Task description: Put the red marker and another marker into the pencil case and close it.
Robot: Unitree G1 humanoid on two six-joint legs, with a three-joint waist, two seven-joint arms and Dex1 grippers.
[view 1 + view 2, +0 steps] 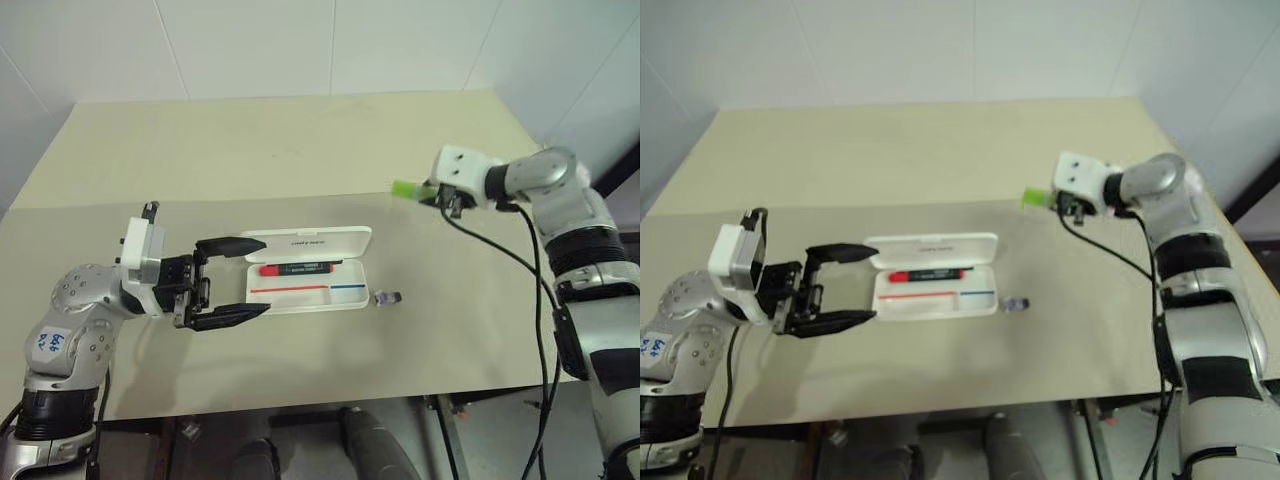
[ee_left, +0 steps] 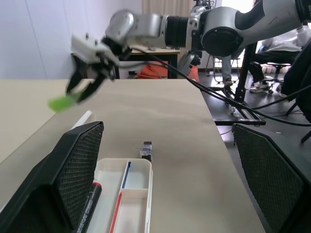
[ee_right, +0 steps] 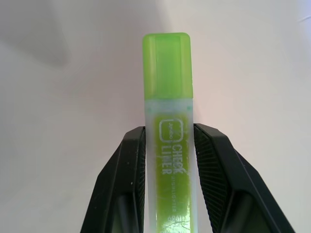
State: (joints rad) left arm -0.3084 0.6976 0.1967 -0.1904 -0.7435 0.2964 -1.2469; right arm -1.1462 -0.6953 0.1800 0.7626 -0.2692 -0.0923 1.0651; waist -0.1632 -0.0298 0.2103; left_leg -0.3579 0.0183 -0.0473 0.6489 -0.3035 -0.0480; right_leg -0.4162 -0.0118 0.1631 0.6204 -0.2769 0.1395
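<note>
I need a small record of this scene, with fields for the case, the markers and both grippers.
case: white, open, lid folded back, on the table
red marker: lying inside the case
highlighter: green, lifted above the table, clamped by the right gripper
left gripper: open, beside the case's left end, holding nothing
small grey object: on the table right of the case
done: red marker in; highlighter not yet in; case not closed

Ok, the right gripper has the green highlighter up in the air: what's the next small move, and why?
Probably carry the right gripper leftward and down toward the open pencil case. It is shut on the green highlighter, held above the table well to the case's right. The red marker already lies inside, and the tray in front of it looks free.
</note>
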